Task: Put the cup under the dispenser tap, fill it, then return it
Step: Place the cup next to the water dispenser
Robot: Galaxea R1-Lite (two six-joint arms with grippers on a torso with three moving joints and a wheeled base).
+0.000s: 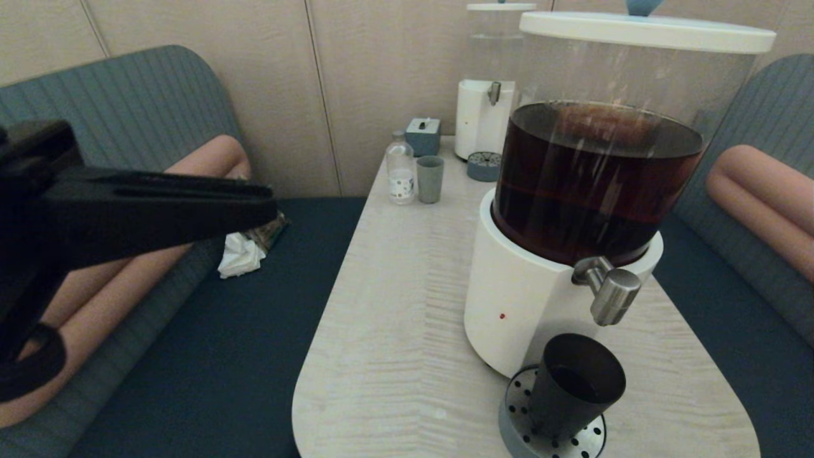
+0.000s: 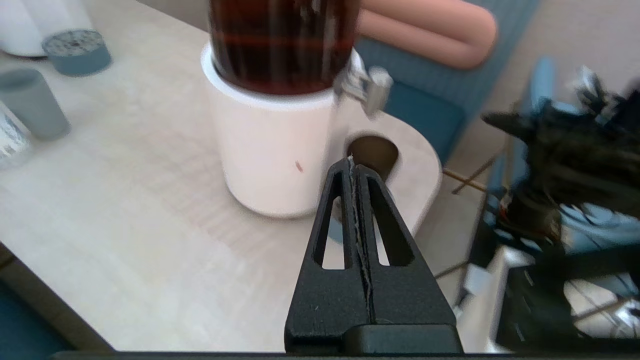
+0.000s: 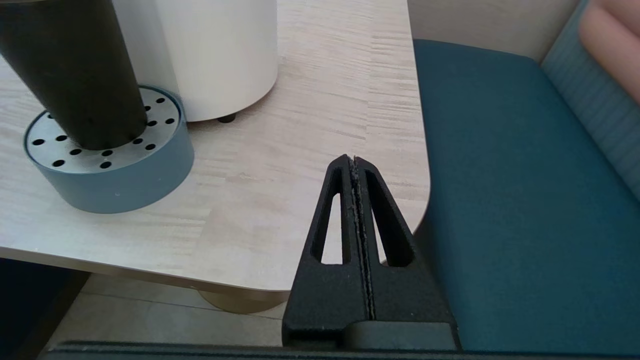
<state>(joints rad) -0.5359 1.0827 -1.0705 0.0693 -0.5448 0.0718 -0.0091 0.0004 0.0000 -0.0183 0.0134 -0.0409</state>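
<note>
The cup (image 1: 575, 385) stands upright on the perforated drip tray (image 1: 552, 439) at the foot of the big dispenser (image 1: 591, 191), right below the dispenser tap (image 1: 607, 289), and no gripper is touching it. So the placing step looks done, and the filling step seems to be the one in hand; the head view looks into the cup's mouth, but the dark interior does not show whether any liquid is in it. The left gripper (image 1: 270, 203) hangs in the air over the seat at the left side of the surface (image 1: 394, 318), well apart from the cup, with its fingers pressed together and nothing between them. The right gripper (image 3: 353, 160) sits low just off the surface's near right corner, also with its fingers together and empty, near the drip tray but not touching it. The next move probably calls for one gripper to reach the tap and work it so the dark brown liquid runs into the cup, without nudging the cup off the tray; after that, the fingers would have to open around the cup's tapered wall to carry it back. As for writing, the small bottle (image 1: 400, 173) beside the grey-green cup (image 1: 430, 179) carries a label with dark marks, too small to read. A small red mark (image 1: 502, 315) shows on the dispenser's white base; no brand is legible anywhere.
</note>
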